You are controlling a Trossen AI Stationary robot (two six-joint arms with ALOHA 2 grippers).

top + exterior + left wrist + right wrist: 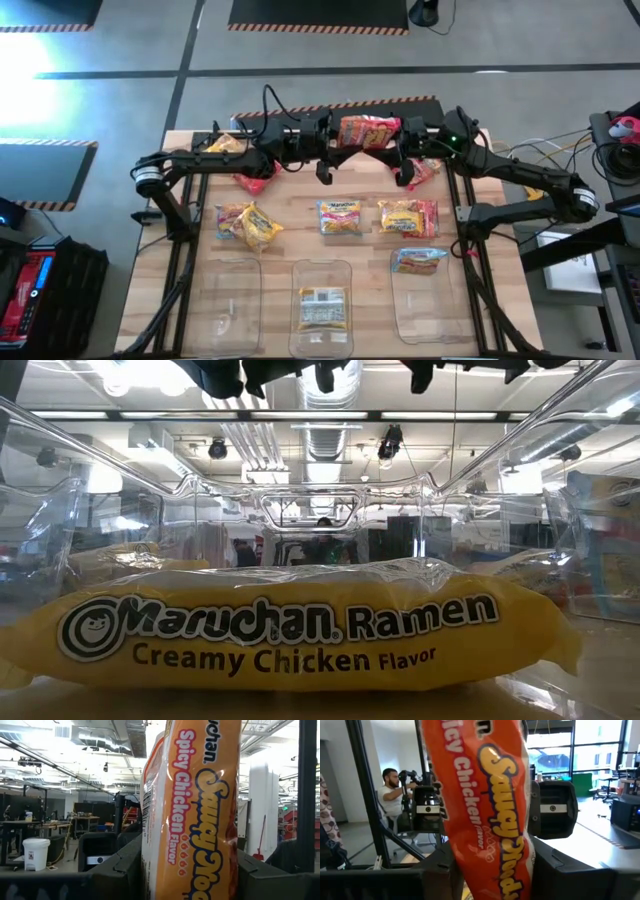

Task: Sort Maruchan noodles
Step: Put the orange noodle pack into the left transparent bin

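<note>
Above the wooden table (300, 225), both end effectors clamp one orange Spicy Chicken packet (368, 130) between them.

Orange Spicy Chicken packet (368, 131) aloft between arms; other packets (340, 217) scattered, two binned
</note>
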